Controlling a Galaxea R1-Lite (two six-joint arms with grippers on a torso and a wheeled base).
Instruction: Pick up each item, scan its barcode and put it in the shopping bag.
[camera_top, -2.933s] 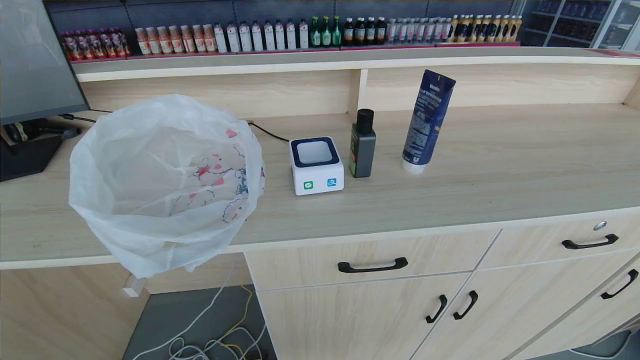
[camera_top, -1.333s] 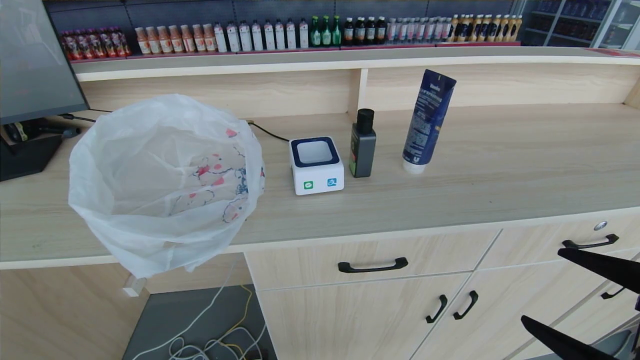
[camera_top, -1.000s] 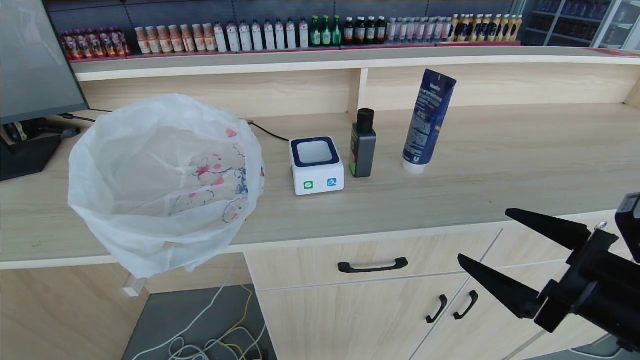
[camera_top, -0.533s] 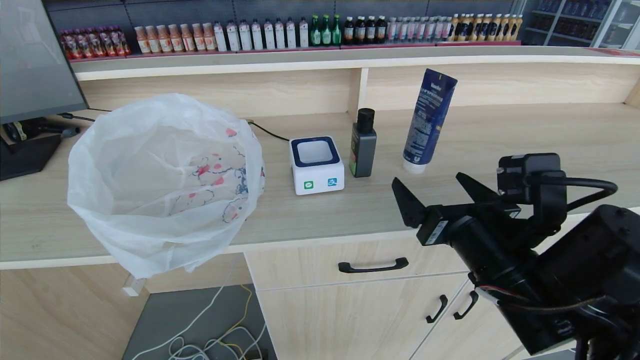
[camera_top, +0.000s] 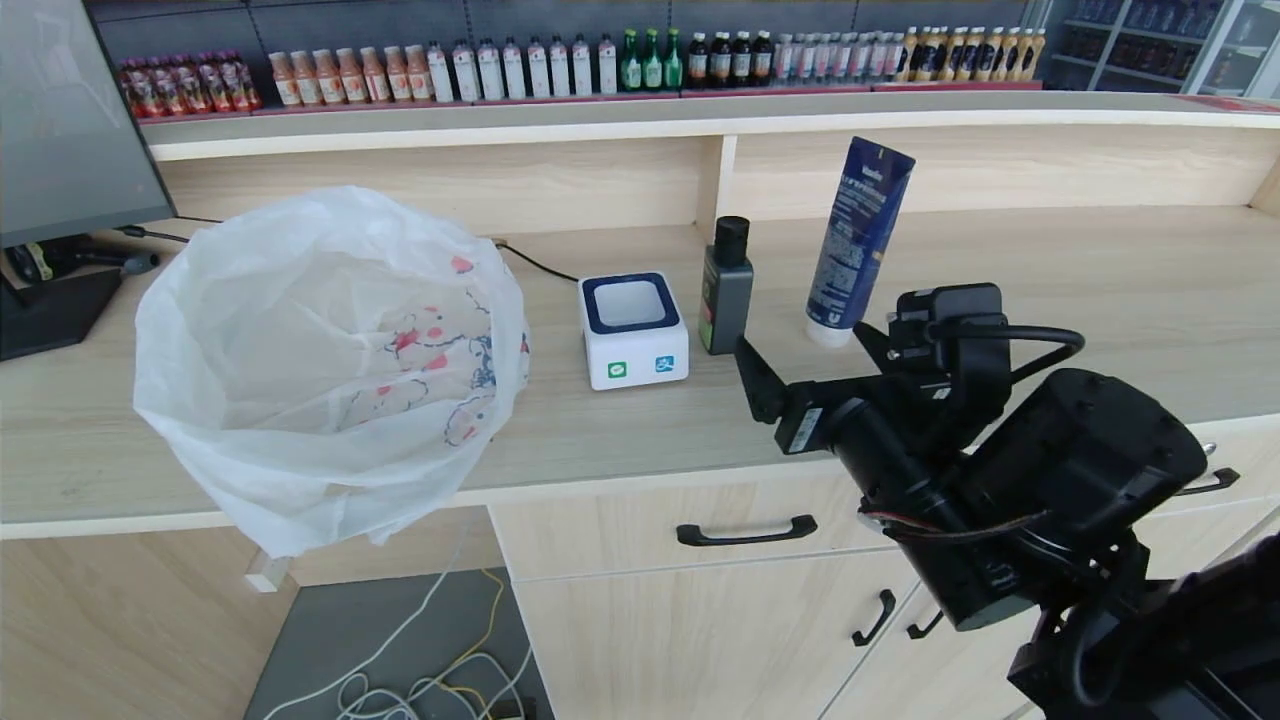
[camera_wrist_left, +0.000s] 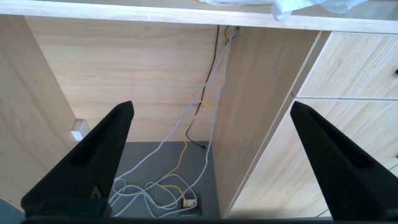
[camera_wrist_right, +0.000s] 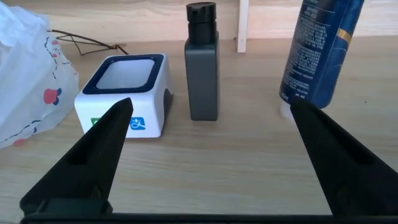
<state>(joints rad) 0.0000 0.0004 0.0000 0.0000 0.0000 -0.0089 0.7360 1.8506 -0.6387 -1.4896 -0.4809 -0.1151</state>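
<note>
On the wooden counter (camera_top: 1050, 300) stand a dark grey bottle (camera_top: 725, 288) and a tall blue tube (camera_top: 858, 240), both upright, to the right of a white barcode scanner (camera_top: 632, 330). A white plastic shopping bag (camera_top: 330, 370) hangs open at the counter's left front. My right gripper (camera_top: 800, 340) is open, just in front of the bottle and tube, holding nothing. Its wrist view has the bottle (camera_wrist_right: 202, 68) straight ahead of the gripper (camera_wrist_right: 211, 106), scanner (camera_wrist_right: 124, 93) and tube (camera_wrist_right: 320, 56) to either side. My left gripper (camera_wrist_left: 211, 106) hangs open below the counter, empty.
A dark monitor (camera_top: 70, 110) stands at the far left. A raised shelf with several drink bottles (camera_top: 600, 65) runs along the back. Drawers with black handles (camera_top: 745, 530) sit under the counter. Loose cables (camera_wrist_left: 161, 186) lie on the floor beneath.
My right arm came up from the lower right and moved left and forward over the counter's front edge, towards the bottle and tube, open throughout. Nothing on the counter moved.
</note>
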